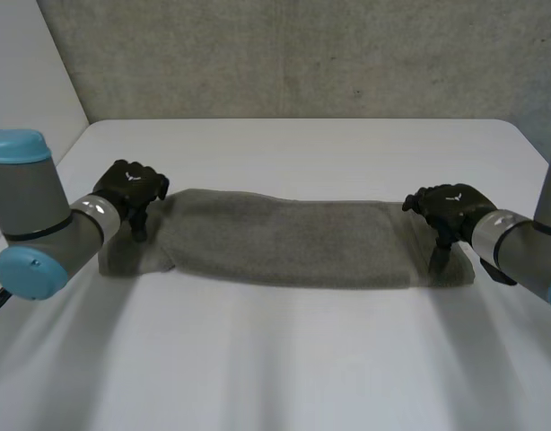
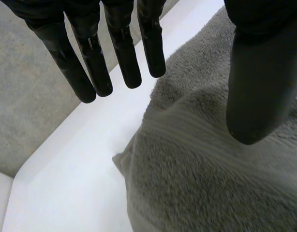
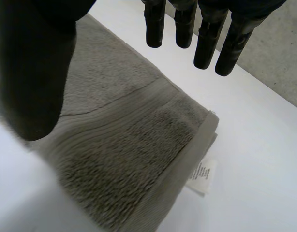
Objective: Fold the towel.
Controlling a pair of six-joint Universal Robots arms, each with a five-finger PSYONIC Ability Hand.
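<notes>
A grey-brown towel lies on the white table as a long folded strip running left to right. My left hand hovers over its left end, fingers straight and spread, thumb apart from them, nothing held; that end of the towel is slightly rumpled below it. My right hand hovers over the right end, fingers straight, thumb apart, nothing between them. Below it the towel's corner lies flat with a white label sticking out.
The table's far edge meets a grey wall. Bare tabletop lies in front of the towel and behind it.
</notes>
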